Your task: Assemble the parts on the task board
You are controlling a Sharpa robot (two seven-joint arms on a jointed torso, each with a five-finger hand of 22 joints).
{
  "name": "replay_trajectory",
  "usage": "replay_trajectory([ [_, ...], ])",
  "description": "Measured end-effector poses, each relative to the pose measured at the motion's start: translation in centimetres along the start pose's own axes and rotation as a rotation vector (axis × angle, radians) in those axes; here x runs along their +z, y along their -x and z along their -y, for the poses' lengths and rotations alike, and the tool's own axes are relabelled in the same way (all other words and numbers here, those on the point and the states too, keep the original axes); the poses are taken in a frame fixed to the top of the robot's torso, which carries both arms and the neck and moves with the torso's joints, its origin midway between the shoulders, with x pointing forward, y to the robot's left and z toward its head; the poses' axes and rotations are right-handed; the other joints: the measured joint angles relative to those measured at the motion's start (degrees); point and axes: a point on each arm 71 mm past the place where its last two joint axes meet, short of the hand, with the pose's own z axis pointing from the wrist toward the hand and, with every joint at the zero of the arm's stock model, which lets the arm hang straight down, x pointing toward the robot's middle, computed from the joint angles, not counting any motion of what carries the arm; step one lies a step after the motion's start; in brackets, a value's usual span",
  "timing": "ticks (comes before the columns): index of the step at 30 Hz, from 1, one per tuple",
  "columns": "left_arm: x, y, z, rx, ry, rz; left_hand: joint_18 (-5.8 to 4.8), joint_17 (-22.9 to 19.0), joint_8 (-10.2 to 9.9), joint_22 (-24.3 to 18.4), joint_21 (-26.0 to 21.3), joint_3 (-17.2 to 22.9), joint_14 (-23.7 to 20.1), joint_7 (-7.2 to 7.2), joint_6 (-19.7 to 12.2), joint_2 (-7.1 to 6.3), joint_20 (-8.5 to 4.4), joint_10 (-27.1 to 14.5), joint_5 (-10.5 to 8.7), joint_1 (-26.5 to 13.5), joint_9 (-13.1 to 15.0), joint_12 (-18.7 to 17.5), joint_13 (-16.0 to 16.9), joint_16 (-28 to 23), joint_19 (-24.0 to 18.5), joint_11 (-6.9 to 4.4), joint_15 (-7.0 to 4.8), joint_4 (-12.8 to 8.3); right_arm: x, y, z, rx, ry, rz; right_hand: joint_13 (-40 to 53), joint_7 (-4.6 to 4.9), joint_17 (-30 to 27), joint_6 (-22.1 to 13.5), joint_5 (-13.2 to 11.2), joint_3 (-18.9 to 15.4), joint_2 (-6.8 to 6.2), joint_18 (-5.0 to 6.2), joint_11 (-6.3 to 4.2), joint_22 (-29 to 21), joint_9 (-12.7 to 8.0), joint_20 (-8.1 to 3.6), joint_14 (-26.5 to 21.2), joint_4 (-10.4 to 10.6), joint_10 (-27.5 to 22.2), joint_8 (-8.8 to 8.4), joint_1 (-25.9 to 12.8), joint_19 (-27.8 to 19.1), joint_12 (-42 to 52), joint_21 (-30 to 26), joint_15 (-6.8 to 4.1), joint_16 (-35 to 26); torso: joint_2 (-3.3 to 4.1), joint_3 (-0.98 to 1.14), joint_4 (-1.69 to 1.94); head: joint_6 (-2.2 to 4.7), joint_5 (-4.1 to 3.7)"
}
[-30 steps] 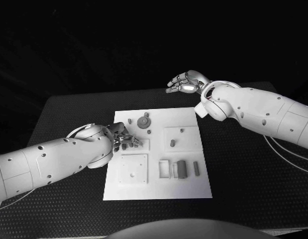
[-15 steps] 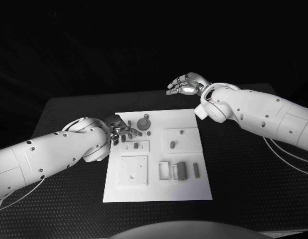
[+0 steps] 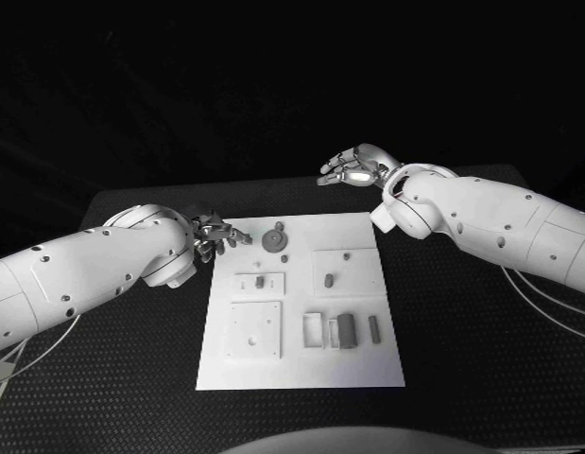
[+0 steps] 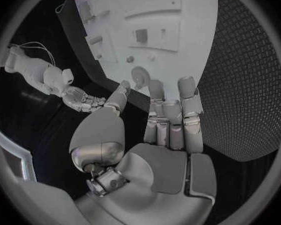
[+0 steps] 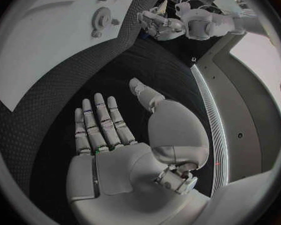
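Observation:
The white task board [image 3: 306, 364] lies in the middle of the table. A round gear part [image 3: 276, 238] sits near its far edge, with a small peg [image 3: 284, 256] beside it. Small parts stand in two recessed squares [image 3: 258, 281] [image 3: 329, 280], and several blocks [image 3: 345, 329] lie nearer me. My left hand [image 3: 215, 234] hovers at the board's far left corner, fingers partly curled and holding nothing [image 4: 168, 130]; the gear [image 4: 140, 76] lies just past its fingertips. My right hand [image 3: 357, 165] is raised beyond the far right corner, off the board, fingers spread and empty [image 5: 106, 125].
A square plate [image 3: 254, 329] with small holes lies on the board's near left. The black table [image 3: 129, 378] extends on both sides of the board. Cables [image 3: 551, 293] trail from the right arm over the table's right side.
My left hand has moved away from the board's left middle to its far left corner, uncovering the small left recess and its part. The right hand has barely shifted.

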Motion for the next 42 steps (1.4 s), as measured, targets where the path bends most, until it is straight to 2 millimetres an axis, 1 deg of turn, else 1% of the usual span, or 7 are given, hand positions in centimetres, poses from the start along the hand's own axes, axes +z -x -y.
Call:
replay_trajectory([
  [6,0.9,1.2,-0.5,-0.002,0.023,0.035,0.0,-0.6,-0.3,-0.3,-0.8,-0.8,-0.4,0.24,-0.8,-0.03,0.24,-0.7,0.0,0.0,-0.3,-0.4,-0.4,-0.5,-0.2,0.22,0.35,0.0,0.0,0.0,0.0,0.0,-0.001,0.001,0.0,0.0,0.0,0.0,0.0,0.0,0.0,0.0,0.0,0.0,0.0,0.0,0.0,0.0,0.0,0.0,0.0,0.0,0.0,0.0,0.0,0.0,0.07,0.01,-0.04,0.54,-0.07],
  [9,1.4,1.8,-0.6,-0.008,0.025,0.056,0.0,-1.5,-0.8,-0.8,-2.2,-1.0,-1.9,1.03,-1.8,-0.24,1.11,-2.6,0.0,0.7,-0.5,-1.7,-1.3,-2.1,-2.0,0.79,1.07,0.1,0.1,-0.1,0.0,0.001,0.0,0.0,0.0,0.0,0.0,0.0,0.0,0.0,0.0,0.0,0.0,0.2,0.0,0.0,0.0,0.0,0.0,0.0,0.0,0.0,0.0,0.0,0.0,0.0,0.07,0.02,-0.08,0.71,-0.05],
  [14,2.5,2.0,0.0,-0.019,0.025,0.074,-0.01,-3.3,-1.2,-2.3,-5.0,-1.4,-4.2,2.17,-3.2,-0.3,2.33,-4.9,0.0,0.8,-0.8,-3.9,-3.3,-5.0,-4.4,2.23,2.37,0.0,0.1,-0.1,0.0,0.001,0.0,0.0,-0.1,0.0,0.0,0.0,0.0,0.0,0.0,0.0,0.0,0.2,0.0,0.0,0.0,0.0,0.0,0.0,0.0,0.0,0.0,0.0,0.0,0.0,0.14,0.01,-0.04,1.17,-0.12],
  [18,3.2,2.2,0.2,-0.026,0.03,0.081,-0.01,-4.4,-1.6,-3.3,-6.7,-1.7,-5.7,2.88,-4.1,-0.3,2.97,-6.6,0.0,0.8,-1.0,-5.3,-4.7,-6.5,-5.9,2.8,2.99,0.0,0.2,-0.3,-0.1,0.002,0.001,-0.002,0.0,0.0,0.0,0.0,0.0,0.0,0.0,0.0,0.0,0.3,0.0,0.0,0.0,0.0,0.0,0.0,0.0,0.0,0.0,0.0,0.0,0.0,0.17,-0.03,-0.04,1.43,-0.08],
  [21,3.6,2.4,0.1,-0.027,0.043,0.079,-0.02,-5.8,-2.4,-4.7,-9.5,-1.9,-9.4,4.02,-6.1,-0.3,4.36,-10.4,0.0,0.8,-1.6,-8.0,-6.6,-9.3,-9.5,4.28,4.5,0.1,0.2,-0.4,-0.1,0.003,0.0,-0.003,0.0,0.0,0.0,0.0,0.0,0.0,0.0,0.0,0.0,0.3,0.0,0.0,0.0,0.0,0.0,0.0,0.0,0.0,0.0,0.0,0.0,0.0,0.18,-0.03,-0.08,1.53,-0.02],
  [23,3.8,2.5,0.0,-0.026,0.051,0.078,-0.03,-6.2,-2.5,-5.1,-10.2,-1.9,-10.1,4.25,-6.3,-0.3,4.81,-11.0,0.0,0.8,-1.7,-8.5,-7.2,-10.0,-10.1,4.71,4.94,0.1,0.2,-0.3,0.0,0.002,-0.001,-0.001,0.0,0.0,0.0,0.0,0.0,0.0,0.0,0.0,0.0,0.3,0.0,0.0,0.0,0.0,0.0,0.0,0.0,0.0,0.0,0.0,0.0,0.0,0.18,-0.03,-0.08,1.58,-0.01],
  [42,5.3,1.6,0.9,0.019,0.067,0.026,-0.09,-6.5,-2.5,-5.6,-10.7,-2.1,-10.2,4.4,-6.7,0.87,4.83,-11.1,0.0,0.7,-2.1,-8.7,-8.4,-10.0,-10.1,4.72,5.04,0.2,0.4,-0.7,-0.2,0.009,0.004,-0.004,-0.2,-0.02,0.0,-0.4,0.0,-0.2,-0.24,0.0,0.0,0.3,-0.2,0.0,0.0,0.2,0.0,0.0,-0.2,0.0,-0.2,-0.2,0.0,0.0,0.15,0.01,-0.04,2.02,-0.14],
])
